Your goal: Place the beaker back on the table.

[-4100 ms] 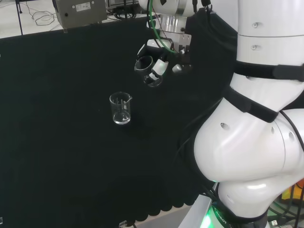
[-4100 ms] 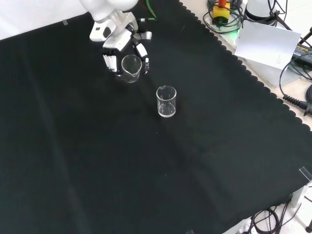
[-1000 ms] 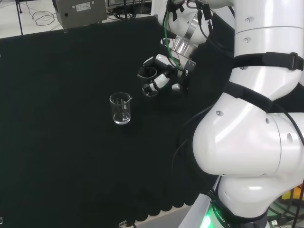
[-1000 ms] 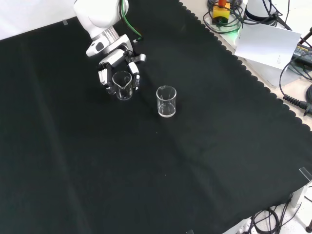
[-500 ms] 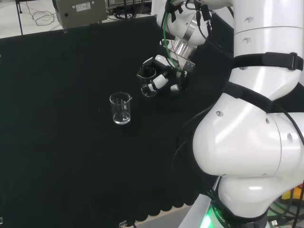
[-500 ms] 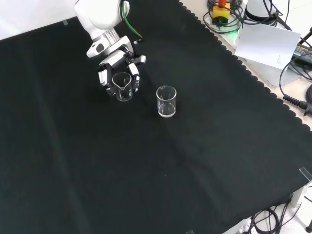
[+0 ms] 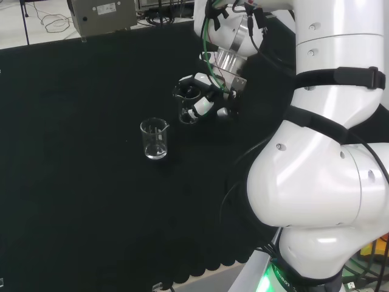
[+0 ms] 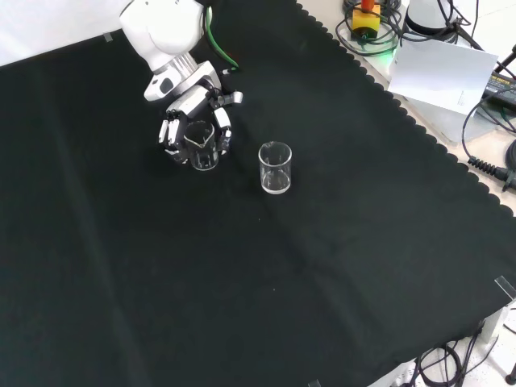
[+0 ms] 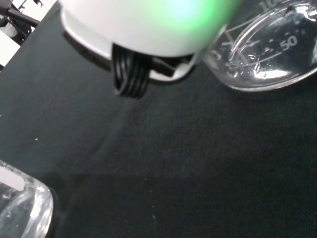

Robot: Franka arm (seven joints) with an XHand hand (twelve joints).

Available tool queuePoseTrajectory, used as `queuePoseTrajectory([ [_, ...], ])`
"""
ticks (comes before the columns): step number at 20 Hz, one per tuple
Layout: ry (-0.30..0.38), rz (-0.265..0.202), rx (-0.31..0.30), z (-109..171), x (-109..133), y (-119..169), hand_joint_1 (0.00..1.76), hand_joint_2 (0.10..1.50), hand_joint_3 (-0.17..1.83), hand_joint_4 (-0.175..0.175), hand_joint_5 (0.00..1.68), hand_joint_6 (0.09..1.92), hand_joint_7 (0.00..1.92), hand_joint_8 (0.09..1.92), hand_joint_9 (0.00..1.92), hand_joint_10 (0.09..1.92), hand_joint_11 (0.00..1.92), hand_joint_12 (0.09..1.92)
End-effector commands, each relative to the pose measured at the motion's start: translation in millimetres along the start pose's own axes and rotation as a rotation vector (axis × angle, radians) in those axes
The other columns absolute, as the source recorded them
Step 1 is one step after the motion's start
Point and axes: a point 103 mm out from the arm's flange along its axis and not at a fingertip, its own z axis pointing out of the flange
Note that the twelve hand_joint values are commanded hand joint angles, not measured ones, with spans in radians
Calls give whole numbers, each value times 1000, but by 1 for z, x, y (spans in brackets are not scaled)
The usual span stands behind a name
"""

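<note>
A small clear glass beaker (image 8: 201, 145) stands upright inside the curled fingers of my hand (image 8: 187, 121), low over or on the black cloth; I cannot tell if its base touches. In the head view the same beaker (image 7: 188, 110) sits under the hand (image 7: 203, 97). The wrist view has its base and printed scale (image 9: 267, 54) close to the cloth beside a blurred white part of the hand (image 9: 143, 29). A second clear beaker (image 8: 275, 168) stands free on the cloth to the right in the front view, also seen as the beaker (image 7: 154, 139) in the head view.
The black cloth's (image 8: 266, 282) scalloped edge runs along the front view's right side, with cables and a white sheet (image 8: 443, 72) beyond it. A grey box (image 7: 103, 13) sits past the cloth's far edge in the head view. The arm's white links (image 7: 322, 182) stand at the right.
The hand has come down with the beaker and shifted slightly left in both views. The free beaker has not moved.
</note>
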Motion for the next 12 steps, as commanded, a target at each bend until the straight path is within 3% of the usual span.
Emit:
queuePoseTrajectory([
  [1, 8, -12, 8, -6, 8, -2, 1094, 448, 658, -65, 373, 672, 456, 781, 902, 87, 365, 1327],
  [9, -13, -18, -13, -30, 39, -15, 944, 477, 510, -69, 354, 472, 331, 774, 801, 87, 300, 1355],
  [12, -54, -13, -32, -49, 57, -29, 929, 491, 476, -69, 350, 429, 291, 762, 772, 87, 266, 1373],
])
